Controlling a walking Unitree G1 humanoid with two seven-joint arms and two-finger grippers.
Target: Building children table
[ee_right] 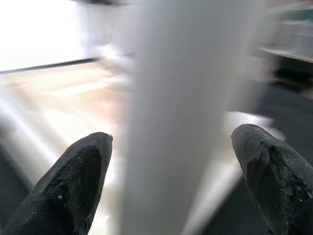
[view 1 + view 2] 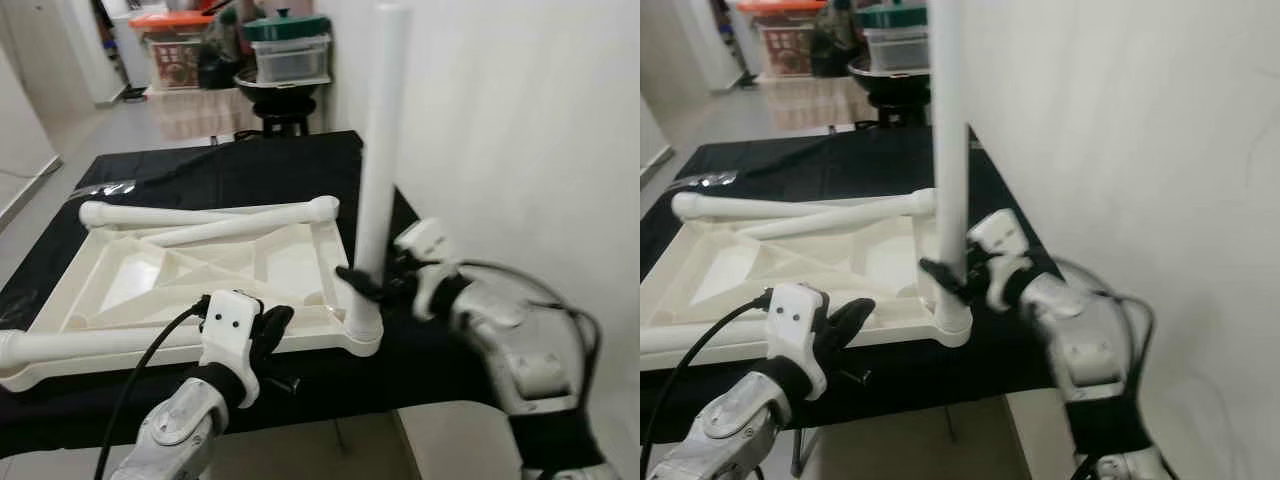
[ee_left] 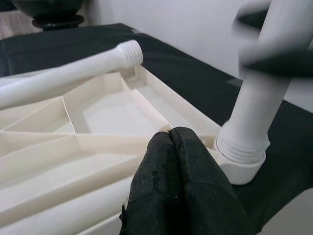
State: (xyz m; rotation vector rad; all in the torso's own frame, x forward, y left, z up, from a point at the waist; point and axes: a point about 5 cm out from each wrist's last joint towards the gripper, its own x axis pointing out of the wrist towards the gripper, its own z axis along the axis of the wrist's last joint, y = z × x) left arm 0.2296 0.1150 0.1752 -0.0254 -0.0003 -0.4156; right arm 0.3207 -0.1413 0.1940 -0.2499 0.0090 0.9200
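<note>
One upturned tabletop on black cloth; four legs: one upright in its near right corner socket, three lying; right gripper spread around upright leg; left gripper pressed together at near rim; no legible writing.

We see the upright leg rising from the near right corner of the upturned white tabletop, with the wall close on its right. Two loose legs lie across the tabletop's far edge. The black-draped table is bare toward its far edge; storage boxes stand beyond it.
</note>
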